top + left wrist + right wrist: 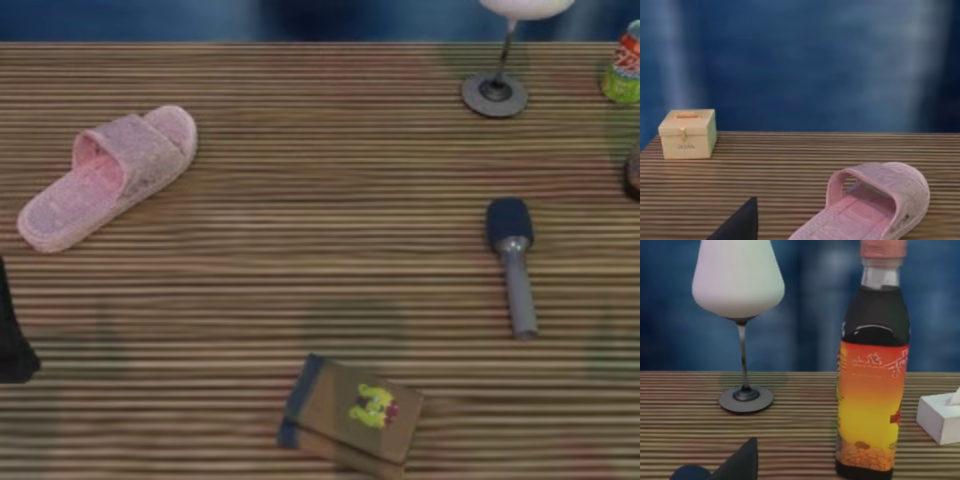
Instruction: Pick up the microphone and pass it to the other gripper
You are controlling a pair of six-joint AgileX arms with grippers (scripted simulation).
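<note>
The microphone lies flat on the right half of the table, with its navy foam head toward the far edge and its grey handle toward the near edge. Nothing touches it. My right gripper is outside the top view. The right wrist view shows one black fingertip, well off centre with bare table beside it, and the microphone's head low down next to it. My left gripper is parked at the table's left edge, open, with one fingertip in view and nothing in it.
A pink slipper lies at the far left. At the back right stand a wine glass with a round grey base, a can and a dark sauce bottle. A brown book lies near the front edge. There are also a cream box and a white box.
</note>
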